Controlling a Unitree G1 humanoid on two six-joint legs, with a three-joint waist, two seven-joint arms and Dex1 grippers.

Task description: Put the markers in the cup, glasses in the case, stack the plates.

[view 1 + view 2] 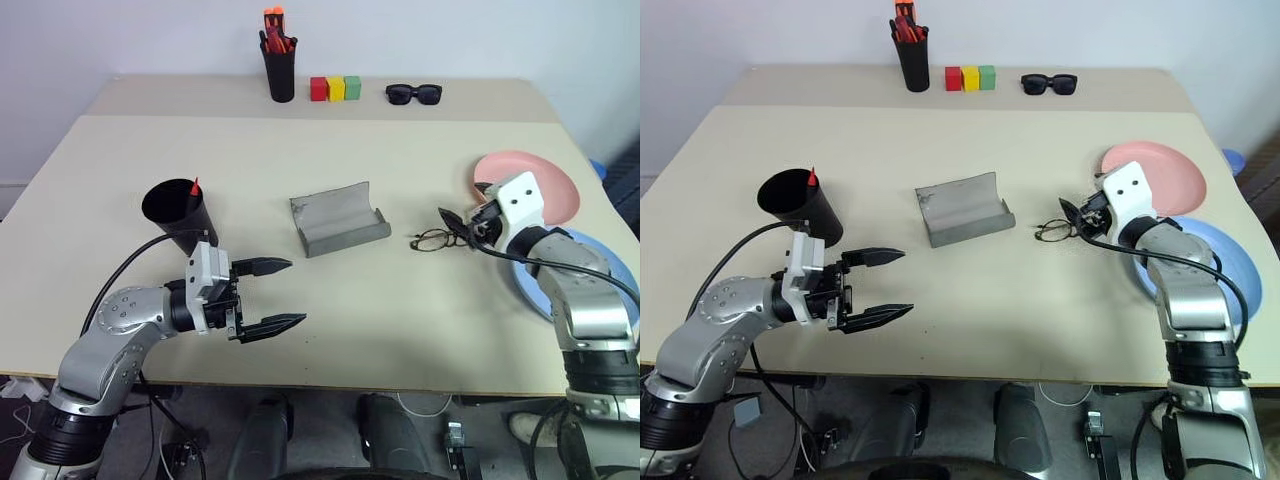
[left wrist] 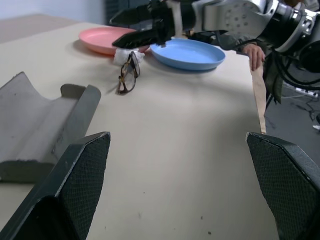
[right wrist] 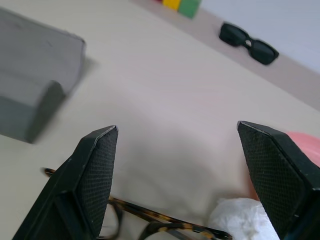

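Your surface [image 1: 300, 320] carries it all. The blue plate [image 2: 187, 54] lies at the right edge beside the pink plate [image 1: 545, 180], not stacked. The case [image 1: 338, 220] lies open mid-surface. The cup [image 1: 178, 212] stands toward the left edge, a red-tipped marker [image 1: 194, 186] poking out. Your left gripper [image 1: 268, 297] hovers released by the near edge. Your right gripper [image 1: 452, 225] is spread wide, gripping nothing, just over the glasses [image 1: 432, 240], which lie on the surface between case and plates.
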